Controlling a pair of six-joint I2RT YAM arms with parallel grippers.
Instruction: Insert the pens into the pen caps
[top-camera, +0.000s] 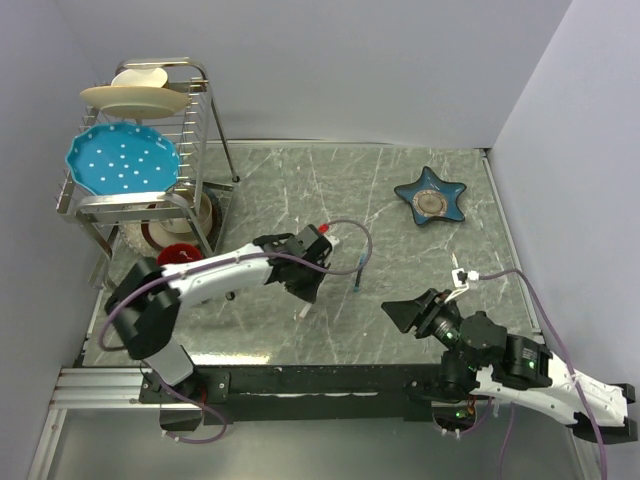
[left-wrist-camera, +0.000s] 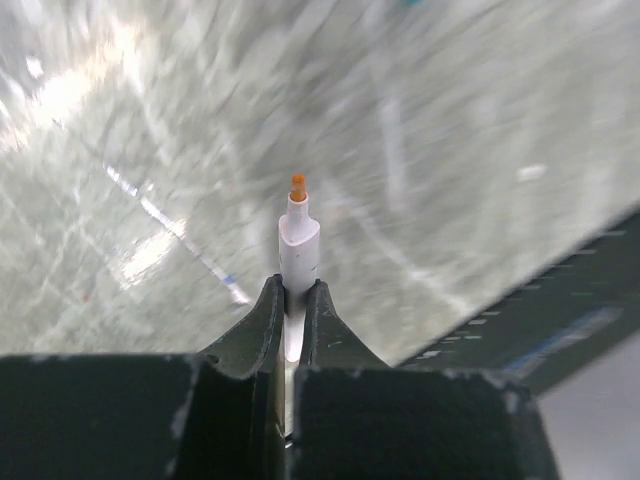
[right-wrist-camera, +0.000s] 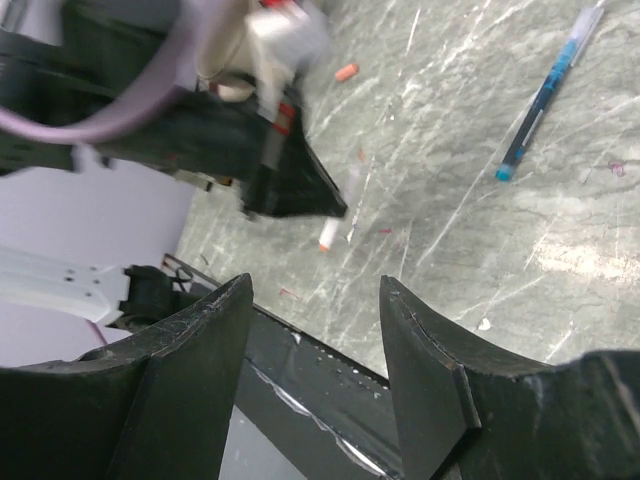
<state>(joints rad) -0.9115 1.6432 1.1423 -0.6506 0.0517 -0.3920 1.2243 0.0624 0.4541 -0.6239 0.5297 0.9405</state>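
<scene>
Left gripper (left-wrist-camera: 292, 297) pinches white pen (left-wrist-camera: 298, 235), orange tip forward, centre frame. Right gripper (right-wrist-camera: 315, 330) spread, empty. Orange cap (right-wrist-camera: 346, 72) lies upper centre, blue pen (right-wrist-camera: 545, 100) upper right. Step: pen in grasp. Next likely calls for lining tip up with cap.

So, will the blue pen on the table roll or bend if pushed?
The blue pen looks slim, straight and rigid, so it probably will not bend and seems light. Lying flat on the smooth table, it may roll or slide sideways.
</scene>
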